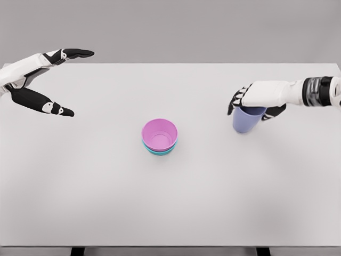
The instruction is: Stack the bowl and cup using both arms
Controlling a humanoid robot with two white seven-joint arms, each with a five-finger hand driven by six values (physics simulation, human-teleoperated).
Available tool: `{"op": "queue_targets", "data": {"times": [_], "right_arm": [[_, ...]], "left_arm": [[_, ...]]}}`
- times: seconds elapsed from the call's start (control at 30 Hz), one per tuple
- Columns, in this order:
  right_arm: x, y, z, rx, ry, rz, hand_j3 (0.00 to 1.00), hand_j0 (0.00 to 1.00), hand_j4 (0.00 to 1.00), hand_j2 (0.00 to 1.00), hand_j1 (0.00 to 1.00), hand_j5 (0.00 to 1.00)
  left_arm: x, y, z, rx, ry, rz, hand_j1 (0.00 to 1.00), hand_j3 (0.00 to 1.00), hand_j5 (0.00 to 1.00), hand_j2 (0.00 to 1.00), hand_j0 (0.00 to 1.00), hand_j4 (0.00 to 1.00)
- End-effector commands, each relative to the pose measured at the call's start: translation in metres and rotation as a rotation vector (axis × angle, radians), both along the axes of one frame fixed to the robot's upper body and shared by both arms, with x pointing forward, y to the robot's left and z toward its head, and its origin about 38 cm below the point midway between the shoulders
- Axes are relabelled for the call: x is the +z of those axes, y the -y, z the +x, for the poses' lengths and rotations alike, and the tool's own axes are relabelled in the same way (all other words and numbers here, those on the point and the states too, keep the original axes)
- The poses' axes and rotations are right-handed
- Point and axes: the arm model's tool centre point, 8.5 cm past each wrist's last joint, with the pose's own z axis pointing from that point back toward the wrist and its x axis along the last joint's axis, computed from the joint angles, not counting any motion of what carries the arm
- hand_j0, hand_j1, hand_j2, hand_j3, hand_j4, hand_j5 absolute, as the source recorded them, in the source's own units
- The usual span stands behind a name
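Note:
A pink bowl (159, 134) sits nested inside a teal bowl (159, 151) near the middle of the white table (170, 202). To the right, a blue-purple cup (246, 120) is held from above by my right hand (256, 104), whose fingers wrap its rim. The cup looks slightly tilted, and I cannot tell whether it touches the table. My left hand (58, 82) hovers at the far left, fingers and thumb spread wide, holding nothing.
Only the bowls and the cup are on the table. Its far edge runs across the top of the view, and its front edge with two dark legs shows along the bottom.

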Motion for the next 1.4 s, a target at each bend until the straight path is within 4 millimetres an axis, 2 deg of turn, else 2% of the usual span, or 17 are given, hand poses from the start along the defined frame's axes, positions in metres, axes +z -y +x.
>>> {"op": "queue_targets", "data": {"times": [0.0,0.3,0.4,0.5,0.6,0.67,0.8,0.87,1.1,1.27,1.37], "right_arm": [[0.001,-0.001,0.000,0.000,0.001,0.007,0.67,0.67,0.67,0.67,0.67,0.67],[0.018,-0.008,0.004,0.012,0.038,0.034,0.67,0.67,0.67,0.67,0.67,0.67],[0.035,-0.018,0.004,0.037,0.082,0.067,0.67,0.67,0.67,0.67,0.67,0.67],[0.041,-0.028,-0.001,0.071,0.098,0.074,0.67,0.67,0.67,0.67,0.67,0.67],[0.052,-0.046,-0.007,0.123,0.130,0.099,0.65,0.65,0.65,0.65,0.65,0.65],[0.053,-0.053,-0.007,0.139,0.134,0.110,0.65,0.65,0.65,0.65,0.65,0.65],[0.054,-0.080,-0.011,0.197,0.140,0.146,0.65,0.65,0.65,0.65,0.65,0.65],[0.064,-0.094,-0.023,0.254,0.166,0.156,0.66,0.66,0.66,0.66,0.66,0.66],[0.076,-0.134,-0.054,0.402,0.204,0.197,0.67,0.67,0.67,0.67,0.67,0.67],[0.068,-0.167,-0.064,0.475,0.178,0.244,0.67,0.67,0.67,0.67,0.67,0.67],[0.059,-0.177,-0.066,0.493,0.152,0.244,0.67,0.67,0.67,0.67,0.67,0.67]], "left_arm": [[0.001,-0.001,0.000,0.002,-0.004,-0.007,1.00,1.00,1.00,1.00,1.00,1.00],[0.001,-0.001,0.000,0.002,-0.004,-0.008,1.00,1.00,1.00,1.00,1.00,1.00],[0.001,-0.001,0.000,0.002,-0.004,-0.008,1.00,1.00,1.00,1.00,1.00,1.00],[0.001,-0.001,0.000,0.002,-0.004,-0.007,1.00,1.00,1.00,1.00,1.00,1.00],[0.001,-0.001,0.000,0.002,-0.004,-0.008,1.00,1.00,1.00,1.00,1.00,1.00],[0.001,-0.001,0.000,0.002,-0.004,-0.008,1.00,1.00,1.00,1.00,1.00,1.00],[0.001,-0.001,0.000,0.002,-0.004,-0.008,1.00,1.00,1.00,1.00,1.00,1.00],[0.001,-0.001,0.000,0.002,-0.004,-0.008,1.00,1.00,1.00,1.00,1.00,1.00],[0.001,-0.001,0.000,0.002,-0.004,-0.008,1.00,1.00,1.00,1.00,1.00,1.00],[0.001,-0.001,0.000,0.002,-0.004,-0.008,1.00,1.00,1.00,1.00,1.00,1.00],[0.001,-0.001,0.000,0.002,-0.004,-0.008,1.00,1.00,1.00,1.00,1.00,1.00]]}}
